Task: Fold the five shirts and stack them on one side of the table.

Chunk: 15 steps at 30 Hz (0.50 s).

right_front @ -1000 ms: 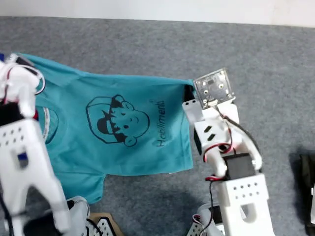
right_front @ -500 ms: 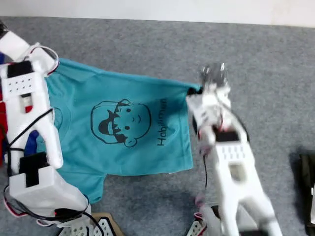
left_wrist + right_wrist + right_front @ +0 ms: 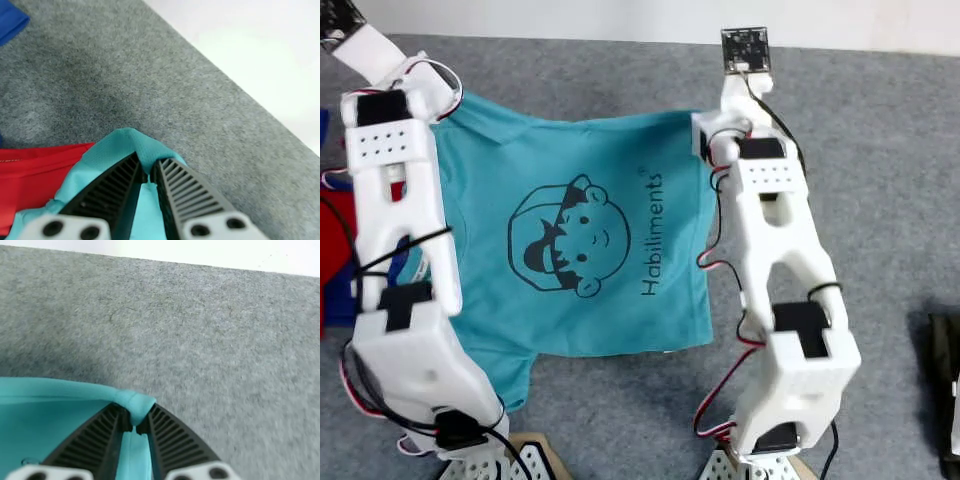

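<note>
While the left gripper [image 3: 146, 181] clamped the 11 o'clock corner of the cartoon-print teal cotton T-shirt [image 3: 590, 290] and the right gripper [image 3: 134, 426] clamped its 1 o'clock corner, it lay spread mid-table on the grey felt table [image 3: 880, 150]. Step: flattening before the first fold, probably. Next move called for carrying both corners evenly toward 6 o'clock.

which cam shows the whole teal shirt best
The high view: the teal shirt shows nearly whole there, spread print-up on the grey table. The left wrist view gives a corner of it pinched in the left claw, and the right wrist view a corner pinched in the right claw.
</note>
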{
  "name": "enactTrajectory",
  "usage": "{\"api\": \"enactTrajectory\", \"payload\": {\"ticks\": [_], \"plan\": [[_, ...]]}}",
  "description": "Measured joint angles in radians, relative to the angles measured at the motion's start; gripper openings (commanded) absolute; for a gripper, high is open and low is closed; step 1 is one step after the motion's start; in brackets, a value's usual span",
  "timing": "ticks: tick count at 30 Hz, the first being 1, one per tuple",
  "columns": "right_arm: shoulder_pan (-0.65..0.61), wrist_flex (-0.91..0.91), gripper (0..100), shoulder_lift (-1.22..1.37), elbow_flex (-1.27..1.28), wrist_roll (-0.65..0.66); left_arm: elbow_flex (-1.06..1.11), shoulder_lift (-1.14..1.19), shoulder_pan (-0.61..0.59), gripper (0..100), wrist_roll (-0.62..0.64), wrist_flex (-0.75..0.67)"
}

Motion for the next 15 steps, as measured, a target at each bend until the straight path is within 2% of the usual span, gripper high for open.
{"api": "enactTrajectory", "payload": {"ticks": [8, 15], "plan": [[-0.002, 0.069, 0.6, 0.160, -0.189, -0.003, -0.393, 0.313, 0.012, 1, 0.000, 0.126], [-0.003, 0.109, 0.6, 0.356, -0.457, -0.003, -0.727, 0.559, 0.037, 1, 0.000, 0.143]]}}
